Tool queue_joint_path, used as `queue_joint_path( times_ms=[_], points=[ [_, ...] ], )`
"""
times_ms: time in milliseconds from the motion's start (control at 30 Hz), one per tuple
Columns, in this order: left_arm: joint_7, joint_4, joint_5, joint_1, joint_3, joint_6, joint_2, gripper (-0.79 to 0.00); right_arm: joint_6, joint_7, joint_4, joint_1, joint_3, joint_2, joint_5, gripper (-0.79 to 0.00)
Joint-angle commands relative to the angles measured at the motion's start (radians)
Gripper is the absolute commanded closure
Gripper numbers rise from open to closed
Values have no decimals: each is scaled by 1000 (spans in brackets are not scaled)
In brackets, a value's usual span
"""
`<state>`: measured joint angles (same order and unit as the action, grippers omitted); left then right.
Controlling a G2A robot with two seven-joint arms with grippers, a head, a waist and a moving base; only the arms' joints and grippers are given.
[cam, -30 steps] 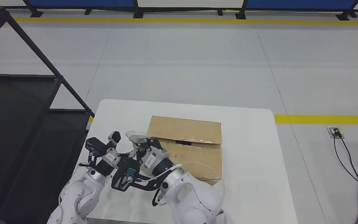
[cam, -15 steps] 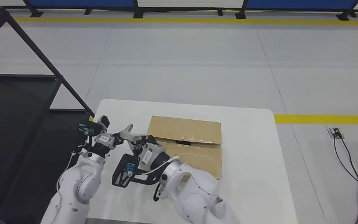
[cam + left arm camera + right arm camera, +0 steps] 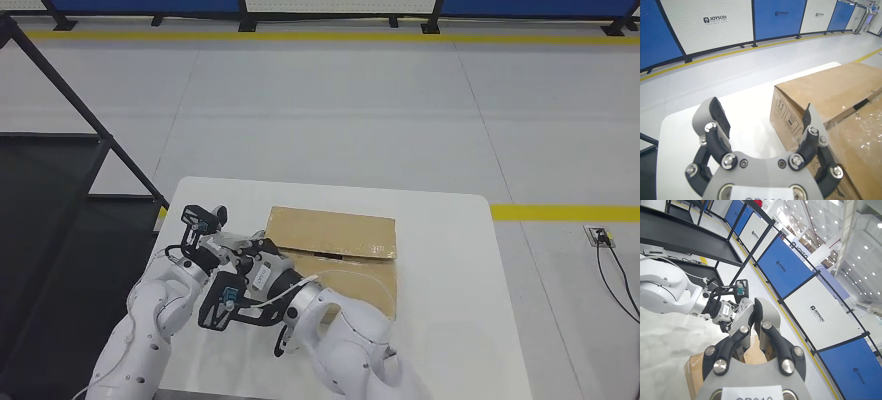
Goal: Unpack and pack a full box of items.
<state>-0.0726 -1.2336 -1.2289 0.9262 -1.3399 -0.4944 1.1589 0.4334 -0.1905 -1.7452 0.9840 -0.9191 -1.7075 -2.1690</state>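
The white right arm (image 3: 310,315) is hiding the near left corner of the brown cardboard box (image 3: 340,232) from you; its flaps are covering the contents, and the left wrist view is cropping it.

Table (image 3: 440,300) lies free on one side of the box (image 3: 335,235); left hand (image 3: 762,107) and right hand (image 3: 755,307) crowd the other

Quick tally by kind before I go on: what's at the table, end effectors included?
box: 1
table: 1
clear tape strip: 1
end effectors: 2 (left end effector open beside the box, right end effector shut on the tape strip)
Total: 5
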Motion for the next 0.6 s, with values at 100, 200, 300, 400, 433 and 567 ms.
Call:
queue_joint_path(
  times_ms=[100,200,300,400,433,567],
  points=[
    [-1,43,-25,-36,44,1,8,-785,15,-3,34,-39,19,-5,19,0],
    [-6,64,-36,-49,63,0,12,-785,12,-8,54,-63,31,-9,26,0],
    [-18,83,-42,-57,72,8,14,-785,12,-1,63,-79,39,-11,33,0],
    [-28,102,-35,-63,70,10,15,-785,14,2,66,-89,41,-11,38,0],
    [-31,106,-33,-64,69,9,15,-785,12,4,66,-91,42,-12,38,0],
    [-37,117,-30,-67,64,0,13,-785,-4,4,62,-93,42,-11,31,0]
  ],
)
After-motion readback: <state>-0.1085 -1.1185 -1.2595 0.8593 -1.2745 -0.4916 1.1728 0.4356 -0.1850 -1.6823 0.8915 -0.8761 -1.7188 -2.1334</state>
